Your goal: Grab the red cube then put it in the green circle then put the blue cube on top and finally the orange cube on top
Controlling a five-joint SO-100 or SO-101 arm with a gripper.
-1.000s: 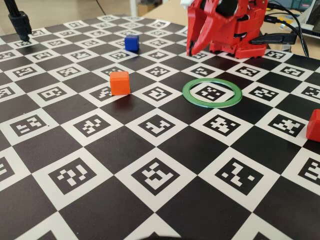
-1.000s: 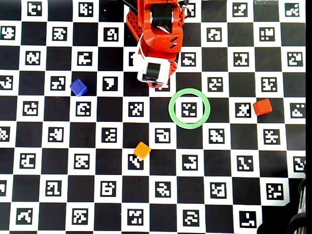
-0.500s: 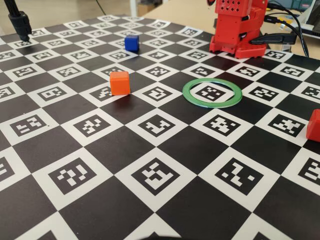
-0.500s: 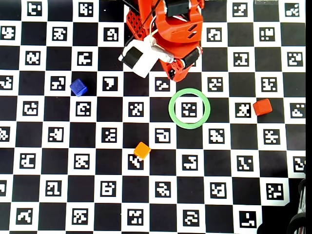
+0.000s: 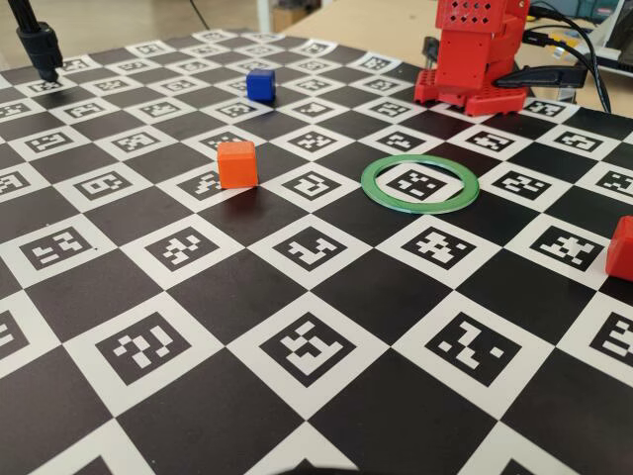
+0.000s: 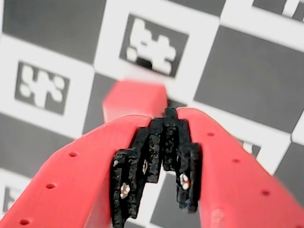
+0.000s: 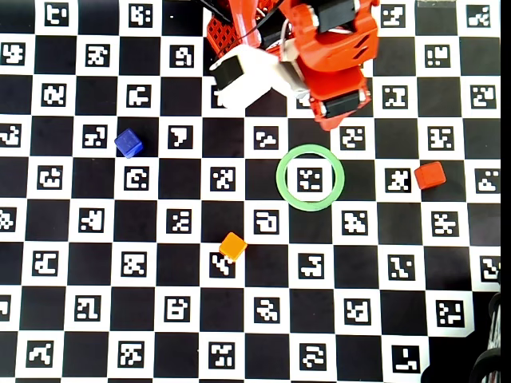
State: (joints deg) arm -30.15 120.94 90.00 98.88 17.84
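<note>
The red cube (image 7: 429, 175) sits right of the green circle (image 7: 310, 177) in the overhead view, and at the right edge (image 5: 622, 247) of the fixed view. The circle (image 5: 419, 183) has only checkerboard inside it. The orange cube (image 7: 233, 246) lies lower left of the circle and the blue cube (image 7: 128, 143) far to the left. My red arm (image 7: 331, 68) hangs above the board, up and left of the red cube. In the wrist view my gripper (image 6: 169, 115) is shut, black pads touching with nothing between them. A blurred red block (image 6: 135, 97) shows just past its tips.
The arm's red base (image 5: 473, 64) stands at the board's far edge behind the circle, with cables (image 5: 564, 61) to its right. A black stand (image 5: 40, 45) rises at the far left corner. The orange cube (image 5: 237, 163) and blue cube (image 5: 260, 84) sit left of the circle.
The arm has lifted out of the fixed view and swung rightward in the overhead view, toward the red cube's side. None of the cubes nor the circle has moved.
</note>
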